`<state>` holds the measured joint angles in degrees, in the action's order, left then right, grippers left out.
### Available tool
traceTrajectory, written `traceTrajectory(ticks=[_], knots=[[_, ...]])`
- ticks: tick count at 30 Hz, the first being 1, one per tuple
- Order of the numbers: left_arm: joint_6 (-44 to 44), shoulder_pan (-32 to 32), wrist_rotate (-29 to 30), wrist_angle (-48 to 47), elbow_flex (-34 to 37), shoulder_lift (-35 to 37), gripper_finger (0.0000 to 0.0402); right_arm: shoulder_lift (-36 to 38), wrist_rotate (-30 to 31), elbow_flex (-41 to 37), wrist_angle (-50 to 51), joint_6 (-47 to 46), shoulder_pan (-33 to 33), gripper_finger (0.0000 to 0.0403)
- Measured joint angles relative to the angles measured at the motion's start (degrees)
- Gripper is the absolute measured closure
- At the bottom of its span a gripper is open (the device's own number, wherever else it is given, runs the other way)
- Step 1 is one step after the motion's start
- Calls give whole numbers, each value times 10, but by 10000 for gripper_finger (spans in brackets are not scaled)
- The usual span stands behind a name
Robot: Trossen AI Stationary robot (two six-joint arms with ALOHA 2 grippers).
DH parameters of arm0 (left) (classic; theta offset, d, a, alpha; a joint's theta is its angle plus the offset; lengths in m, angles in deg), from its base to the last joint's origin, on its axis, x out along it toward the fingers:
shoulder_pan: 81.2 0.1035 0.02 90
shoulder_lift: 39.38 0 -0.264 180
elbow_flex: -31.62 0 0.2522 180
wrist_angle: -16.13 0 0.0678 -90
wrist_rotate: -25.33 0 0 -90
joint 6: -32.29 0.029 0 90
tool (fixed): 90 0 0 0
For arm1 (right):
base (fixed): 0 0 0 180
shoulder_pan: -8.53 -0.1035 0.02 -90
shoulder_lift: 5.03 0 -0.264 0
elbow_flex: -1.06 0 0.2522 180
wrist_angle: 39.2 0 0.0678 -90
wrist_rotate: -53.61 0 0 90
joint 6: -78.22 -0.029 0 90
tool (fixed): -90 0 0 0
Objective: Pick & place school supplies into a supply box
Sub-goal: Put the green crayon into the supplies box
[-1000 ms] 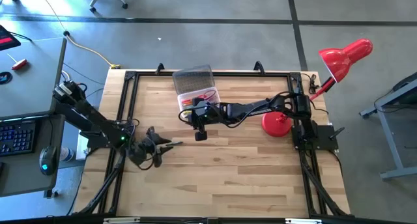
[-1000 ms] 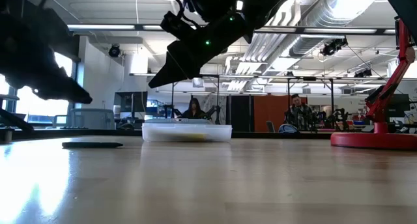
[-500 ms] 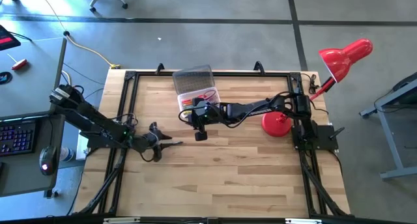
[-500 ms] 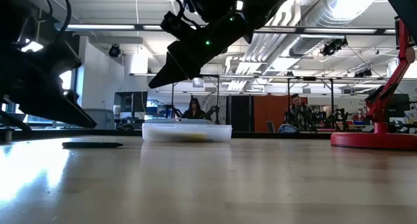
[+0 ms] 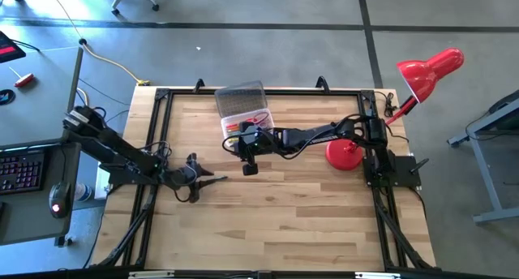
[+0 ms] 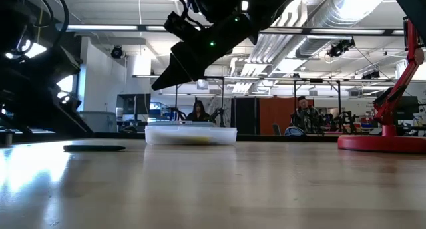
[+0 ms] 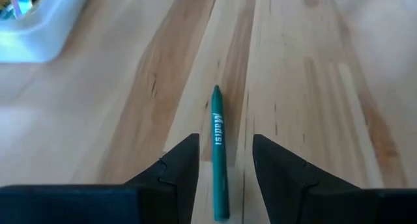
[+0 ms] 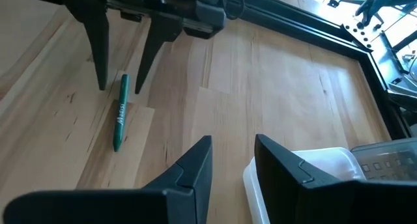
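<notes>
We see the left gripper (image 7: 221,160) low over the table (image 5: 308,206) near its left edge, jaws apart, straddling a green pen (image 7: 218,152) that lies flat on the wood between the two fingers (image 7: 174,168) without touching either. From the right wrist view the same green pen (image 8: 120,120) lies with the left gripper (image 8: 117,81) standing over its end.

The right gripper (image 5: 249,155) hangs above the table just beside the supply box (image 5: 246,114), its jaws apart and empty. The supply box sits toward the far edge of the table, left of centre, with its lid open and red and orange supplies inside.

A red desk lamp (image 5: 381,109) stands near the right edge of the table. In the low view, two people (image 6: 198,111) sit in the room beyond the table.
</notes>
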<state>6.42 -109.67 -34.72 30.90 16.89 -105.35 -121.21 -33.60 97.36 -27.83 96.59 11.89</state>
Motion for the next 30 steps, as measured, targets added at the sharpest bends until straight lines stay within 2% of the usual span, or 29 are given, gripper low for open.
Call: traceTrajectory(ticks=[10,20,24,30], knots=[[0,0,-5,88,0,-104,227,0,0,0,0,-1,0,309],[8,-1,35,185,2,-228,231,0,0,0,0,-3,0,308],[11,-1,34,231,3,-259,264,0,0,0,0,-3,0,308],[7,0,25,260,2,-289,348,0,0,0,0,-3,0,308]])
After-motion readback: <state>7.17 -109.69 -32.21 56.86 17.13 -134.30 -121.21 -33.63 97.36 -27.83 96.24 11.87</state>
